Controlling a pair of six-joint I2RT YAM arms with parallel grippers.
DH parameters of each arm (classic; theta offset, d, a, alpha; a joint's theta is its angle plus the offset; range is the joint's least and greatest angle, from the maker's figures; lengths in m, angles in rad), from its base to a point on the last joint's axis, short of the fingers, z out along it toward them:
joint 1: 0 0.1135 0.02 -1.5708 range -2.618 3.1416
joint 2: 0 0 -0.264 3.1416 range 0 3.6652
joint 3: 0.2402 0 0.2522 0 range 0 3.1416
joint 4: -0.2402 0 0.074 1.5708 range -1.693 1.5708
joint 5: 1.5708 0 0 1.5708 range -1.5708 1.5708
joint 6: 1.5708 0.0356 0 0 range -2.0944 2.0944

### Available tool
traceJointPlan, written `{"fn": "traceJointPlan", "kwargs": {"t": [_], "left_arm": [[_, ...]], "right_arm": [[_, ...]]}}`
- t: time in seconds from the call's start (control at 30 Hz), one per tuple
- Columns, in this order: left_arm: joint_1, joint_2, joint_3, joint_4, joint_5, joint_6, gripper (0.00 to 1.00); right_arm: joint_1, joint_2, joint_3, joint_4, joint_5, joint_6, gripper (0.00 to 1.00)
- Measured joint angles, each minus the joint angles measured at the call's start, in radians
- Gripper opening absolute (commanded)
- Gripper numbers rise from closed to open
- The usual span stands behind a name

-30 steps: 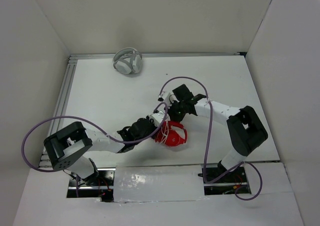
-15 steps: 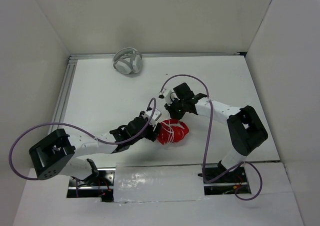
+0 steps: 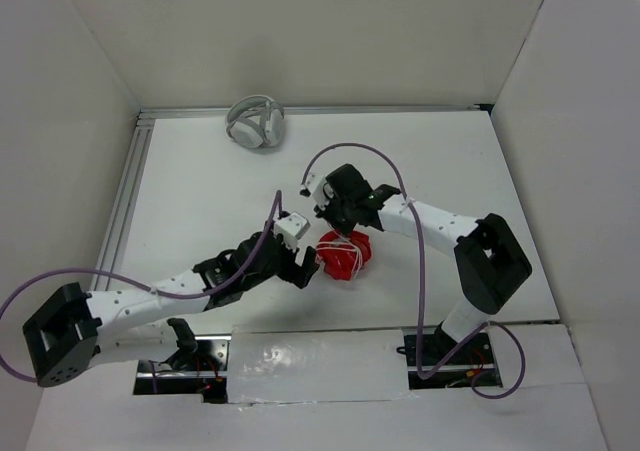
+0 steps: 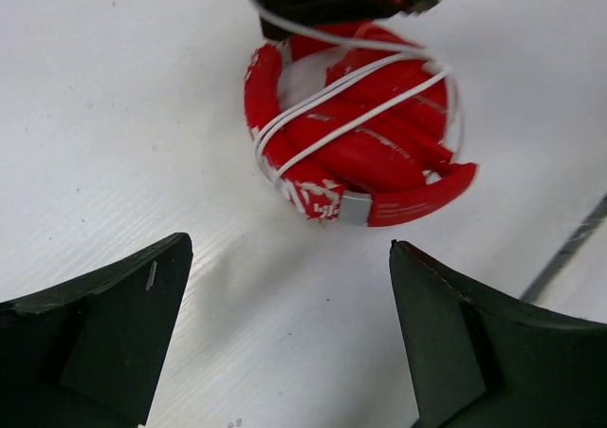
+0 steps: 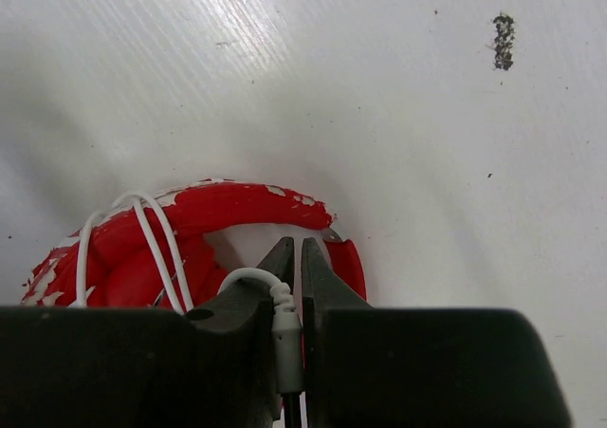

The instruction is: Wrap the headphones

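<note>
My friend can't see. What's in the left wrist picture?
Red headphones, folded up with a white cable wound around them, lie on a white table. The right tool is at their far edge; the left tool stands wide open in front.

Faint grey marks on the bright red over-ear headphones [image 4: 360, 153] are too blurred to read; no other lettering is legible.

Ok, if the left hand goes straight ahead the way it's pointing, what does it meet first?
Most likely the red headphones, lying on the table dead ahead of the open left hand. The right hand pinching their cable sits just beyond.
</note>
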Motion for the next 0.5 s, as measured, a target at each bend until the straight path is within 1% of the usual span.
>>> {"fn": "traceJointPlan", "kwargs": {"t": [0.07, 0.23, 0.3, 0.37, 0.5], "left_arm": [[0.004, -0.049, -0.006, 0.001, 0.021, -0.001, 0.98], [0.011, -0.146, -0.031, -0.002, 0.057, -0.002, 0.99], [0.011, -0.183, -0.045, -0.004, 0.062, -0.001, 0.99], [0.012, -0.220, -0.059, -0.011, 0.064, -0.002, 0.99], [0.014, -0.266, -0.062, -0.038, 0.063, -0.004, 0.99]], "right_arm": [[0.013, 0.000, 0.011, -0.013, 0.016, -0.001, 0.15], [0.025, 0.022, 0.050, -0.047, 0.043, 0.000, 0.21], [0.026, 0.038, 0.066, -0.057, 0.053, 0.000, 0.25], [0.032, 0.059, 0.080, -0.068, 0.063, 0.003, 0.31], [0.070, 0.079, 0.082, -0.072, 0.112, 0.012, 0.37]]}}
